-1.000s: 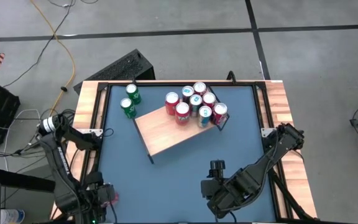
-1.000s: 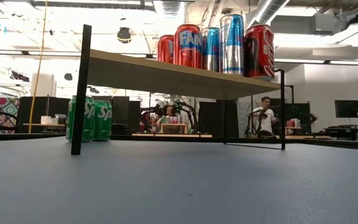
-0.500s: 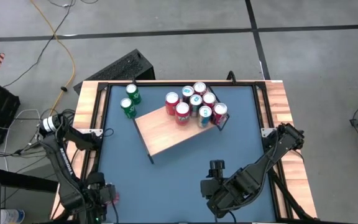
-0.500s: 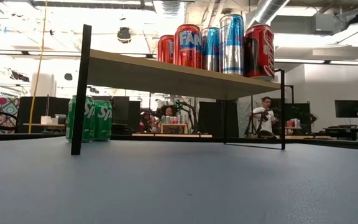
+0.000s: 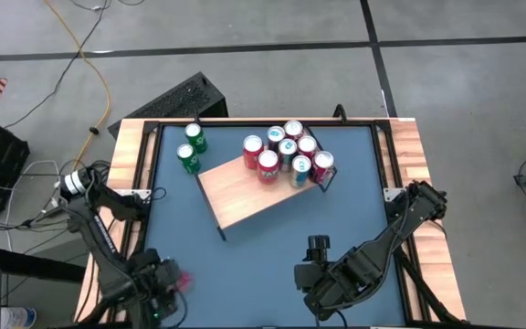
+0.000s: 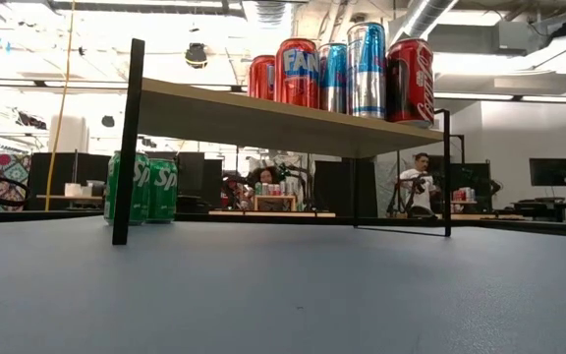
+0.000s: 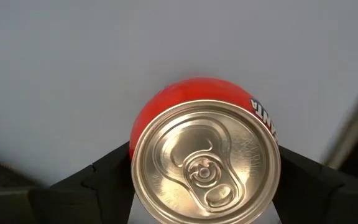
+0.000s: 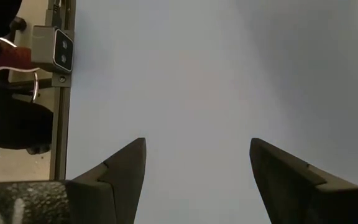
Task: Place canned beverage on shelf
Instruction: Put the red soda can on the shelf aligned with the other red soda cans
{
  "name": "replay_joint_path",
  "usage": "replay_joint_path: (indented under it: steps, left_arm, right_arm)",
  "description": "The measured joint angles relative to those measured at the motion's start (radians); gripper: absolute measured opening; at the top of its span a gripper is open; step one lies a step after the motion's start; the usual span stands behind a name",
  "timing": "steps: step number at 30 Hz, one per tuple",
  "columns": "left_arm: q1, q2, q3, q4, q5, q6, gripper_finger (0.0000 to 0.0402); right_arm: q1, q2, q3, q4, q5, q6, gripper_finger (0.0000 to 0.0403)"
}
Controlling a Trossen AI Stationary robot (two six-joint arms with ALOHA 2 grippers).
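Note:
My left gripper [image 5: 175,281] is at the table's near left corner, shut on a red can [image 7: 205,163] whose silver top faces the wrist camera; the can shows as a reddish spot in the high view [image 5: 184,278]. The light wood shelf [image 5: 245,190] stands on thin black legs mid-table, with several cans [image 5: 286,153] upright on its far right end; it also shows in the low view [image 6: 263,120]. Two green cans [image 5: 191,148] stand on the tabletop beyond the shelf's left end. My right gripper [image 5: 318,247] is open and empty near the table's front edge. My left gripper pinches the red can's round wall [image 7: 143,121] between its two fingers [image 7: 107,175], one on each side, just below the top rim. The fingers come from above, pointing down along the can. The can is upright; whether its base rests on the table does not show.
The shelf's near left part [image 5: 231,201] is bare wood. The dark blue tabletop [image 5: 263,265] has wood-edged sides [image 5: 409,155]. In the low view, people sit at desks in the room beyond the table [image 6: 419,182].
My left gripper has gone a little toward the table's right edge with the red can, from the near left corner in over the blue tabletop. The shelf and the other cans have stayed where they were.

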Motion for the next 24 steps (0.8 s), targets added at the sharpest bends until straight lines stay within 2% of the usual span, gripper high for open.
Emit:
replay_joint_path:
  steps: [4,7,9,12,17,24]
  left_arm:
    - [0.060,0.002,-0.002,0.039,-0.083,-0.150,0.0277]
    - [0.109,0.002,-0.002,0.103,-0.062,-0.241,0.0277]
    - [0.141,0.002,-0.002,0.160,-0.040,-0.250,0.0277]
    - [0.188,0.002,-0.001,0.282,-0.006,-0.146,0.0277]
    - [0.254,0.002,0.000,0.440,0.111,0.039,0.0277]
    - [0.323,0.001,0.045,0.401,0.145,0.205,0.0278]
  right_arm:
    - [-0.001,0.000,0.000,0.003,0.000,0.003,0.0274]
    - [-0.010,0.000,0.000,0.004,0.000,0.028,0.0274]
    - [-0.017,0.000,0.000,0.004,0.000,0.050,0.0274]
    - [-0.024,0.000,0.000,0.004,0.002,0.060,0.0274]
    - [-0.027,0.000,0.000,0.008,0.018,0.052,0.0274]
    - [-0.027,0.000,0.000,0.011,0.024,0.053,0.0274]
